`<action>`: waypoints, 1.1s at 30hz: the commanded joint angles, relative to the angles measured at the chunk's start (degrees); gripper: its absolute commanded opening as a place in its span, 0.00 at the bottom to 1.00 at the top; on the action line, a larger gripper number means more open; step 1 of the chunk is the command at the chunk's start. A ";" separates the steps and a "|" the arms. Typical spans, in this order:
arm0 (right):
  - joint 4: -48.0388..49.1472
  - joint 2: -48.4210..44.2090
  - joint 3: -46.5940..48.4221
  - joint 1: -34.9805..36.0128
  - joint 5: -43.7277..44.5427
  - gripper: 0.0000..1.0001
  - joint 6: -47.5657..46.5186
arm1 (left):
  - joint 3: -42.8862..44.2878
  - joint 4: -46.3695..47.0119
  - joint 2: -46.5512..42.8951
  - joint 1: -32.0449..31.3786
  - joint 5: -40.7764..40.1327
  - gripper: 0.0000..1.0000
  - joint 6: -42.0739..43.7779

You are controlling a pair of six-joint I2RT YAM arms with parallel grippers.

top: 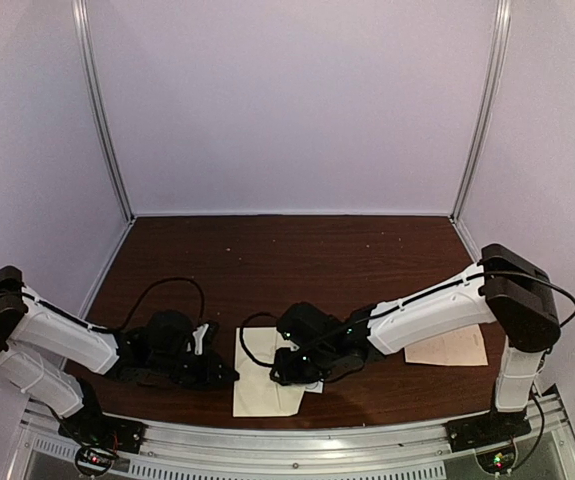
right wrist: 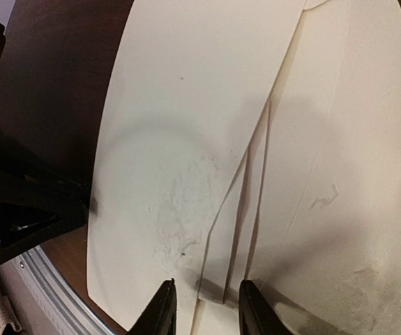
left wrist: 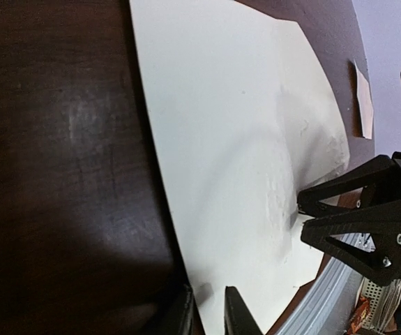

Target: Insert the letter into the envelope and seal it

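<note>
The cream envelope [top: 260, 388] lies flat near the table's front edge, between my two grippers. In the left wrist view the envelope [left wrist: 221, 139] fills the middle of the frame, and my left gripper [left wrist: 210, 315] is narrowly open astride its left edge, one finger over the table and one over the paper. In the right wrist view the envelope [right wrist: 179, 105] shows folded flap layers [right wrist: 256, 188]. My right gripper [right wrist: 203, 312] is open low over those flap edges and holds nothing. A pinkish creased sheet [top: 449, 347] lies apart at the right.
The metal rail [top: 297, 440] runs along the table's near edge just in front of the envelope. A small white card corner [top: 314, 386] shows under my right gripper [top: 279, 376]. My left gripper [top: 229, 376] is close to the right one. White walls enclose the table.
</note>
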 commanded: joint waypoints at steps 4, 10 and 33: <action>1.33 2.05 1.39 0.13 -1.39 0.30 -0.01 | 2.19 0.86 3.20 -1.00 0.68 0.14 0.11; 1.72 2.64 2.26 0.13 -1.75 0.30 -0.42 | 2.51 0.89 3.69 -1.35 0.72 0.14 0.10; 0.47 -3.16 -0.04 -4.18 1.83 0.36 -2.21 | 4.52 -6.25 -5.27 1.51 -5.77 0.32 2.28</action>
